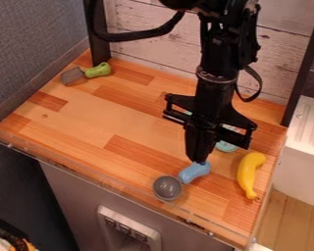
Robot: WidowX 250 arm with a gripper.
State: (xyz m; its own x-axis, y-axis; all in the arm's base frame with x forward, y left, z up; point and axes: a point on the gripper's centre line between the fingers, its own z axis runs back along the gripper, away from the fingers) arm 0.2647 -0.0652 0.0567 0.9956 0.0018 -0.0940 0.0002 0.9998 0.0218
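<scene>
If clamped only at the end of its blue handle, as seems so with the ladle (191, 173), likely to swivel or droop at the grey bowl (168, 187), given a small grip at one end and the bowl's weight at the other. Handle rounded and apparently smooth, so possible to slip out under a slight tug. Bowl lying close to the clear rim (74, 168) along the front of the tabletop (81, 117), hence a danger of catching there or, once dropped, of rolling over.

Hand (198, 160) drawn together, apparently clamped on that handle end; hard to judge how firmly. Just behind, a teal thing (226, 146), easy to knock with the hand's wide frame if swung low. To the right, near the side edge, a banana (250, 170), curved and at risk of being nudged by a sideways sweep. Well apart, at the far left corner, a spatula (88, 73), unlikely to get in the way.

Mostly hidden behind the hand: the teal thing, too covered to name. Hard to make out: inside of the grip, and any gap under the bowl.
</scene>
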